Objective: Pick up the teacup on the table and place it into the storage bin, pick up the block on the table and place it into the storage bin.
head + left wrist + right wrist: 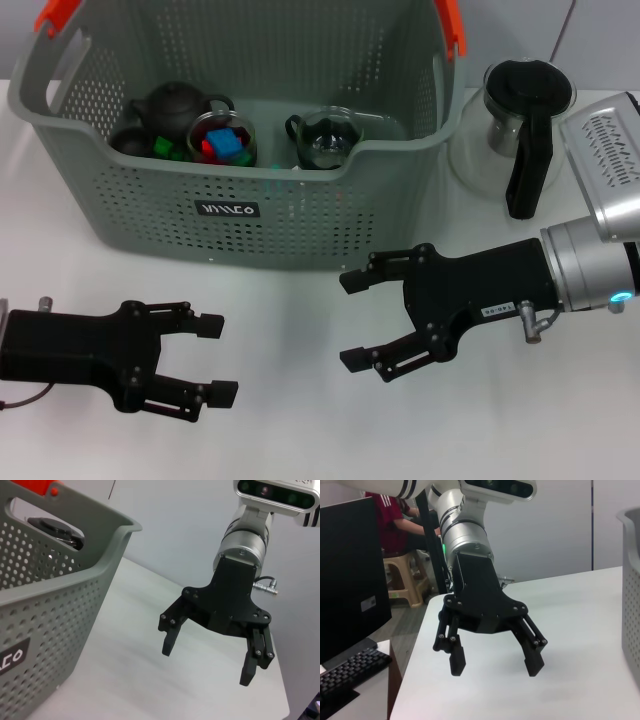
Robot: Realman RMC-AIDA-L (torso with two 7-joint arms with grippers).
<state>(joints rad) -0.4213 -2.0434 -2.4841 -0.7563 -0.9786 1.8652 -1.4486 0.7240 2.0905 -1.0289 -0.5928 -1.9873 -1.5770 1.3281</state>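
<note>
Nearest the robot, the left pincer [218, 358] hangs low over the white counter [300, 420], in front of the storage bin [240, 215] and towards its left end, fingers spread wide and holding nothing. The right pincer [352, 320] is level with it, in front of the bin's right end, its arm reaching in from the right; its fingers are also wide apart and empty. The two pincers point towards each other with bare counter between them.

The bin's front wall carries a small black label [229, 209] with white lettering, too blurred to read. Inside the bin, from its left end, lie a dark teapot [172, 105], a glass teacup [221, 139] holding red, blue and green blocks [226, 145], and a second, clear glass cup [326, 137] right of the middle. Orange clips [58, 15] sit on the handles at the bin's far corners.

Just beyond the bin's right end stands a glass jug [512, 128] with a black lid and handle.
</note>
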